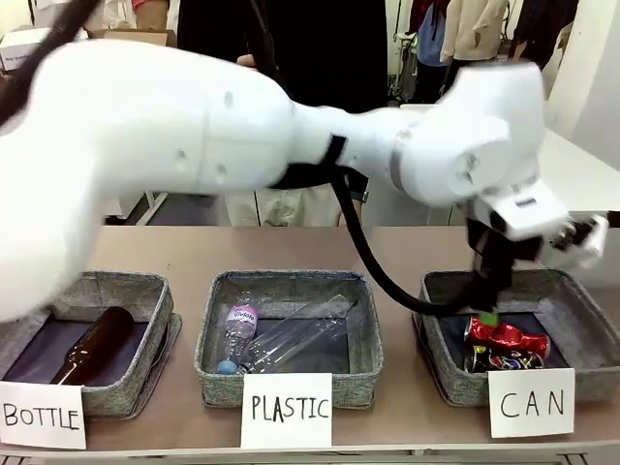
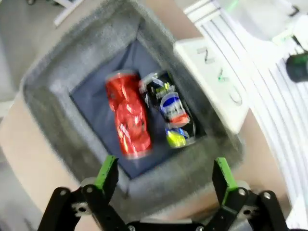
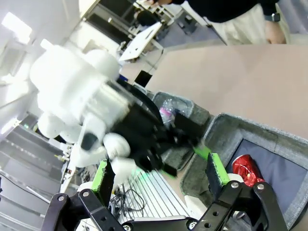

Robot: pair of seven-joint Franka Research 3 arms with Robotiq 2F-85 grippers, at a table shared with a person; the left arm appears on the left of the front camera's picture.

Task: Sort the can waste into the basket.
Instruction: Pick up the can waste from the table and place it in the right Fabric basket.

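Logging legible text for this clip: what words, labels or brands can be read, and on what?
"BOTTLE": white card on the left bin.
"PLASTIC": white card on the middle bin.
"CAN": white card on the basket.
Pink bottle label: too small to read.
Dark can print: blurred, unreadable.

red can [image 3: 246,169] half hidden by hand [image 3: 159,169], left arm [image 1: 145,136] blurred

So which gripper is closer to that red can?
The left gripper. It hangs open right above the CAN basket where the red can lies. The right gripper is off beside the basket, also open.
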